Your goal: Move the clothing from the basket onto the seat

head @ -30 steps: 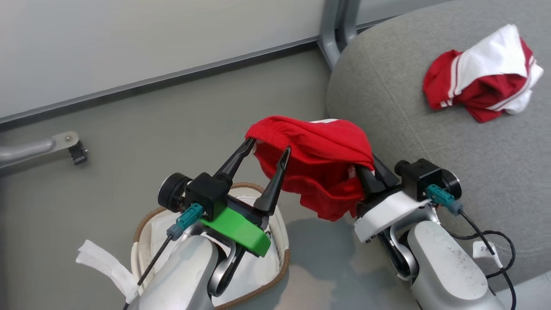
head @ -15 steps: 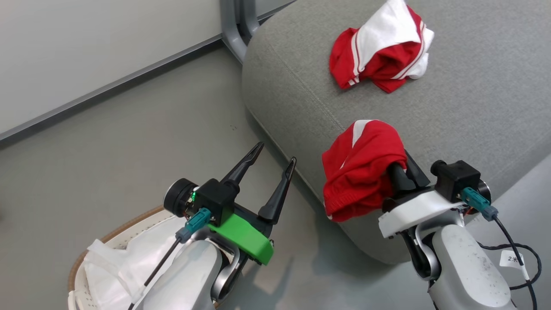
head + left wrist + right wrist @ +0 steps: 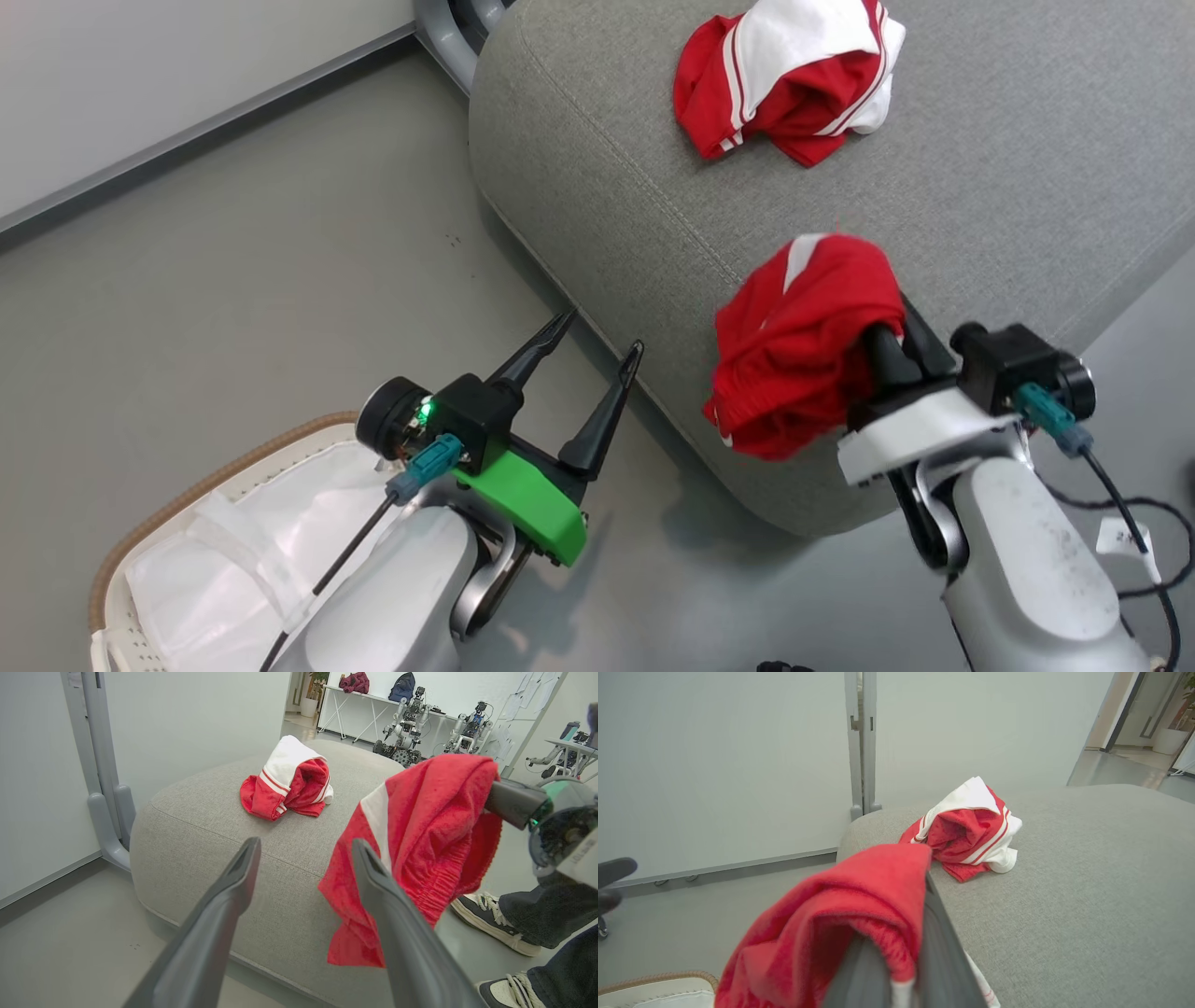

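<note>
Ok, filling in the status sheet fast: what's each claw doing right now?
Left claw: open, holding nothing.
Right claw: shut on the red garment.

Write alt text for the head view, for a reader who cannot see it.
The right gripper, shut on a red garment, holds it at the near edge of the grey seat, where a second red and white garment lies farther back. The left gripper stands open and empty above the floor, near the basket with its white liner.
</note>
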`<state>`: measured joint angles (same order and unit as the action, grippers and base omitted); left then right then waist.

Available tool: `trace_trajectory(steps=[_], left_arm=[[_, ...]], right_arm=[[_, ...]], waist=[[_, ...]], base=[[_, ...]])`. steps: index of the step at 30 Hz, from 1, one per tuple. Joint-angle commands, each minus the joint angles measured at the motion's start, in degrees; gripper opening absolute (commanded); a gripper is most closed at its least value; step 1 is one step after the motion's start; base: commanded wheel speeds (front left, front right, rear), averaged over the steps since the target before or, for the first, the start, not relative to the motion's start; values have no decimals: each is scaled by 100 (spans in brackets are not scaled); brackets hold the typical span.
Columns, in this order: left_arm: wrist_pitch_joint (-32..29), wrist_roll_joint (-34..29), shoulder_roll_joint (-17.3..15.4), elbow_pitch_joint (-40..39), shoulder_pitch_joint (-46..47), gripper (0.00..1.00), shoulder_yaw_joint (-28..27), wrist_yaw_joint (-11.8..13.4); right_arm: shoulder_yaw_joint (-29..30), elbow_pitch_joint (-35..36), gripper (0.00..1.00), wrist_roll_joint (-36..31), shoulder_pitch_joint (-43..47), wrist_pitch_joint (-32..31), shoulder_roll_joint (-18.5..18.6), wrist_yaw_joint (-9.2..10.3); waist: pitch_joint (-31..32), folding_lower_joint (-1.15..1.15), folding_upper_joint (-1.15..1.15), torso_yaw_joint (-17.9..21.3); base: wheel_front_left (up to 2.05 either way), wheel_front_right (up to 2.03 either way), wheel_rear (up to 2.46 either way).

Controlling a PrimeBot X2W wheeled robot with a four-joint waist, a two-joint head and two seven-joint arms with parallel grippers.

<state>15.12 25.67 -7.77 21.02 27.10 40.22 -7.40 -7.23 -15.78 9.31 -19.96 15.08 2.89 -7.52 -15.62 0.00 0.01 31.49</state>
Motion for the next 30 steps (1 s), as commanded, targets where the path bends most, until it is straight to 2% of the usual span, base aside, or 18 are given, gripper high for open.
trace_trajectory(steps=[1, 10, 15, 20, 24, 30], left_arm=[[4, -8, -91, 55, 8, 100, -39, -13], [4, -221, -330, 74, -26, 100, -377, -13], [4, -286, -338, 65, 133, 100, -348, -13], [4, -275, -360, 76, 284, 100, -238, -13], [4, -267, -374, 85, 395, 100, -236, -13], [4, -286, -361, 52, 429, 100, -298, -13]], right_arm=[[-29, -14, 0, -95, -309, 12, 67, 6], [-400, -322, 0, -384, -2604, 12, 738, 6], [-173, -760, 0, -545, -3651, 12, 1212, 6], [396, -1450, 0, -773, -4232, 11, 1676, 6], [958, -1950, 0, -1054, -4353, 11, 1949, 7], [1946, -2746, 0, -1389, -3944, 8, 2057, 6]], waist=[[-138, 0, -1, -8], [-787, 0, -1, -107], [-1107, 0, -1, -507], [-1430, 0, -1, -972], [-1660, 0, -1, -1279], [-1907, 0, -1, -1598]], base=[[0, 0, 0], [0, 0, 0], [0, 0, 0], [0, 0, 0], [0, 0, 0], [0, 0, 0]])
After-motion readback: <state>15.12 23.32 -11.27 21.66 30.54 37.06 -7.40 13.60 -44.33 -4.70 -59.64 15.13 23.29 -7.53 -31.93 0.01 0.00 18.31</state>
